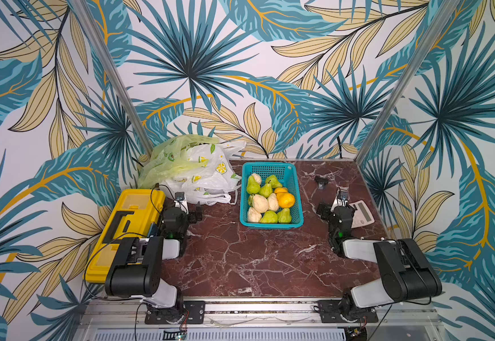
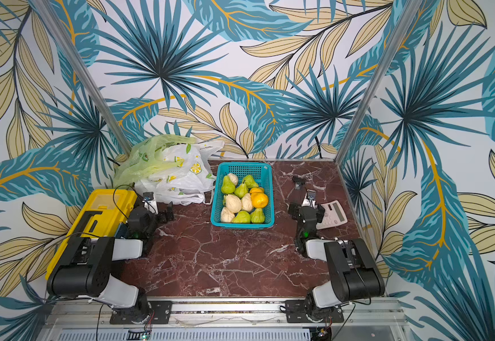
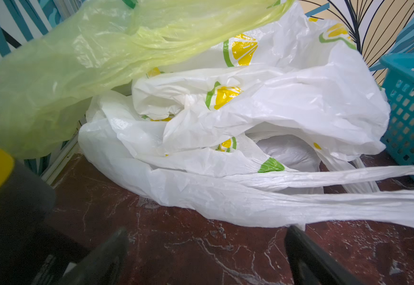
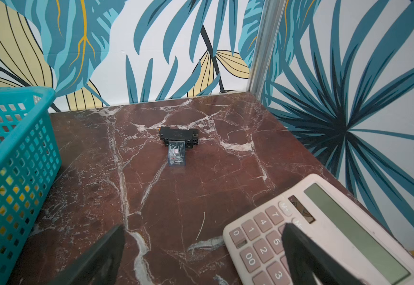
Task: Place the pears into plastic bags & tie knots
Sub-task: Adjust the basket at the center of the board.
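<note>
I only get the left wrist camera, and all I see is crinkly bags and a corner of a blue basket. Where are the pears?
Observer: The pears are all lying in the teal basket, green ones and cream ones mixed together.
Operator: Is anything else in there?
Observer: Yes, orange fruits sit among them, on the side nearer the right arm.
Operator: What's the other gripper doing?
Observer: The right gripper is open and empty, next to a calculator.
</note>
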`<control>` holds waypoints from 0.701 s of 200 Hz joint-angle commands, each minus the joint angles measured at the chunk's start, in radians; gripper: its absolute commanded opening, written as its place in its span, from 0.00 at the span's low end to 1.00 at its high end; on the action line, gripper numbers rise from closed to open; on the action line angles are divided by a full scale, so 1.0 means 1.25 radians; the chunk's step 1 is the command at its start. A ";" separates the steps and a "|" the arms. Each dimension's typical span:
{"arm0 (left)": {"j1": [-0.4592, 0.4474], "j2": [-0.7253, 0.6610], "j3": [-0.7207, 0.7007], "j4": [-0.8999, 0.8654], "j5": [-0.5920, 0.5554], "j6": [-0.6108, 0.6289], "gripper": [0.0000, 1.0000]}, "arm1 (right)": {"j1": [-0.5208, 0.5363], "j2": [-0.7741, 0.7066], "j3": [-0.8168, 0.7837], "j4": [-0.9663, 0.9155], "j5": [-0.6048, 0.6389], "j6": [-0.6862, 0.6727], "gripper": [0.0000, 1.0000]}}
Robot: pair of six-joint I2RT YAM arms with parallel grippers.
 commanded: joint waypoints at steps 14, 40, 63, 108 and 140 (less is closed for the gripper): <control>-0.002 0.007 0.017 0.016 0.001 0.008 0.99 | -0.001 0.006 -0.008 -0.011 0.005 -0.001 0.99; -0.002 0.006 0.017 0.015 0.002 0.008 0.99 | -0.002 0.006 -0.008 -0.010 0.005 0.000 0.99; -0.002 0.007 0.016 0.015 0.002 0.008 0.99 | -0.001 0.006 -0.008 -0.010 0.005 -0.001 0.99; -0.002 0.006 0.016 0.016 0.002 0.008 0.99 | -0.002 0.006 -0.007 -0.011 0.001 -0.002 0.99; -0.001 0.009 0.018 0.015 -0.002 0.004 0.99 | -0.003 0.006 -0.008 -0.010 0.002 0.000 0.99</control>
